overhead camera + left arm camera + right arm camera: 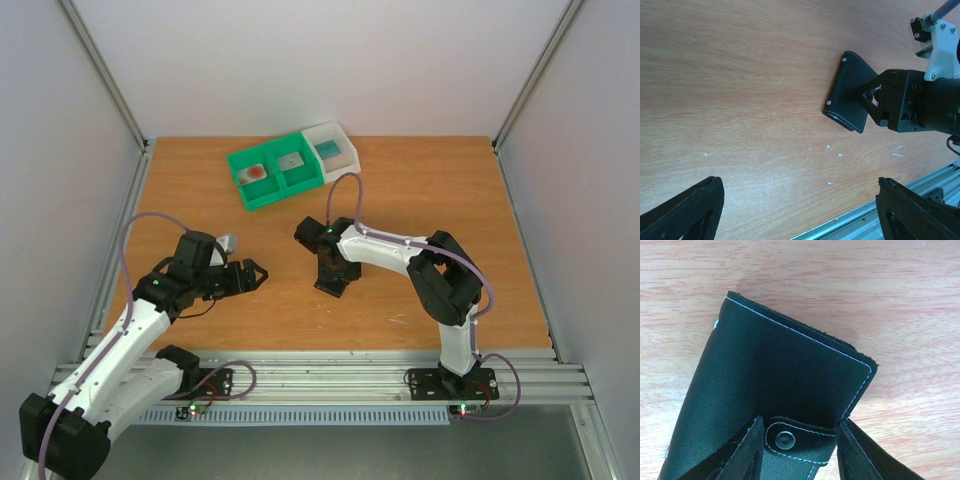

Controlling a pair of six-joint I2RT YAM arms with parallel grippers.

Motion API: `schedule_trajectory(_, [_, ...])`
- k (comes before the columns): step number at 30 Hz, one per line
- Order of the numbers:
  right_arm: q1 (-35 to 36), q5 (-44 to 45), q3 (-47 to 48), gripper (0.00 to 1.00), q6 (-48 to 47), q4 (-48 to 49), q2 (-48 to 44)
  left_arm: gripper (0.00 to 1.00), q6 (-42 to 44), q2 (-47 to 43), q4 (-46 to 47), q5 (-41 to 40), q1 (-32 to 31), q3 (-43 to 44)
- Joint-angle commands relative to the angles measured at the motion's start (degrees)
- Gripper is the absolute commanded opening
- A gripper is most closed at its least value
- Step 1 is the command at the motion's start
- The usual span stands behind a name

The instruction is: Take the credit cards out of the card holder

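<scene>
Top external view: right arm bends down, right gripper (336, 283) part open over the card holder (780, 375). The left gripper (258, 274) hangs wide open, empty, bare table (450, 200) around it.

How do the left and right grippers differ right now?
The left gripper is wide open and empty; the right gripper is part open over the card holder. The left gripper hangs over the table, apart from the card holder; the right gripper sits at its clasp end. Both have black fingers.
</scene>
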Motion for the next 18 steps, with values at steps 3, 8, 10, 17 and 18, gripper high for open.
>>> schedule_trajectory(3, [0.64, 0.13, 1.47, 0.42, -1.12, 0.89, 1.02, 0.84, -0.54, 0.01, 2.32, 0.17, -0.22, -0.55])
schedule_trajectory(8, [0.69, -0.52, 1.88, 0.41, -1.80, 1.03, 0.69, 0.84, -0.67, 0.01, 2.53, 0.23, -0.21, -0.87])
schedule_trajectory(10, [0.72, -0.99, 2.37, 0.41, -2.00, 0.61, 0.24, 0.84, -0.74, 0.00, 2.56, 0.25, -0.21, -0.89])
schedule_trajectory(17, [1.34, -0.64, 2.69, 0.40, -2.12, 0.79, -0.55, 0.84, -0.81, 0.34, 2.79, 0.40, -0.21, -0.96])
schedule_trajectory(18, [1.34, -0.18, 2.82, 0.41, -2.14, 0.54, 0.02, 0.84, -0.81, 0.37, 2.78, 0.41, -0.21, -0.99])
